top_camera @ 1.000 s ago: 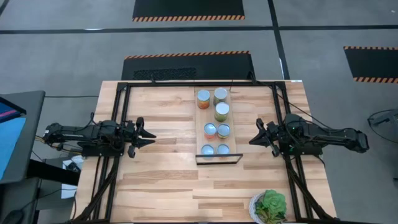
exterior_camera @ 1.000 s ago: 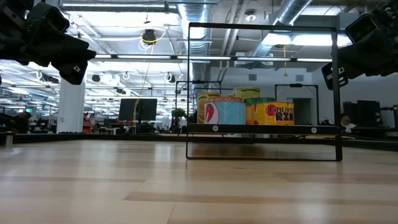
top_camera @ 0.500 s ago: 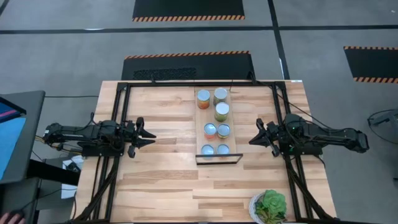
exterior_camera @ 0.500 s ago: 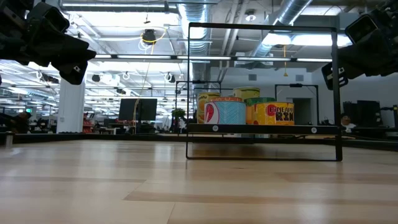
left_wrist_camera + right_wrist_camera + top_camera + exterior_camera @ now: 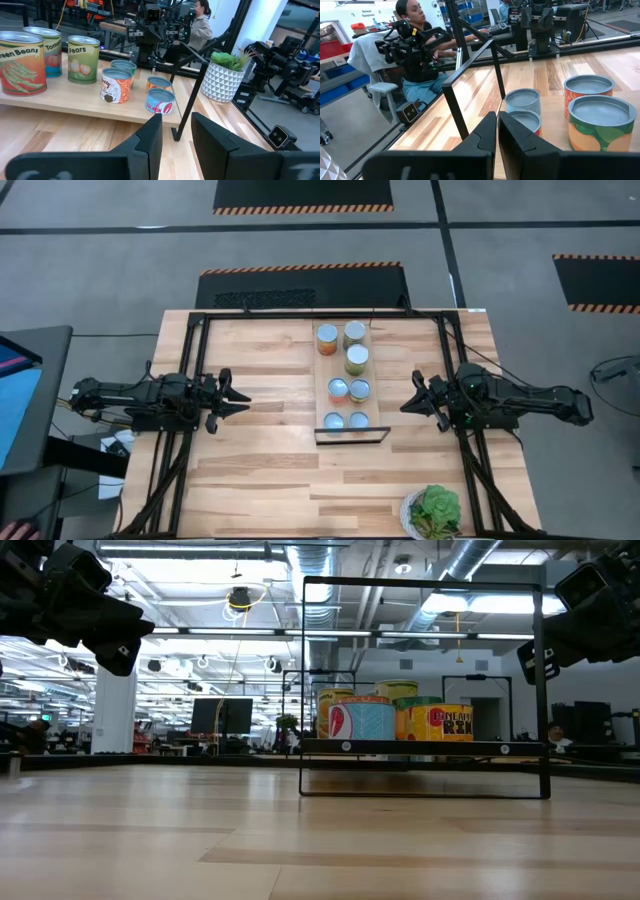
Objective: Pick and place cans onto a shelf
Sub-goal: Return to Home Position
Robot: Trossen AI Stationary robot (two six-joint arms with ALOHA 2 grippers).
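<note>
All seven small silver-topped tins (image 5: 356, 358) stand on the long pale-wood shelf (image 5: 323, 366), so the job seems done; the left gripper (image 5: 238, 392) is narrowly parted, the right gripper (image 5: 408, 393) closed, both empty.

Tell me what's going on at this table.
Nothing is being handled at this moment. All seven cans stand on the wooden shelf in the middle of the table. The left claw, open, and the right claw, shut, are both empty. Each arm lies low at its own side of the table, clear of the shelf.
</note>
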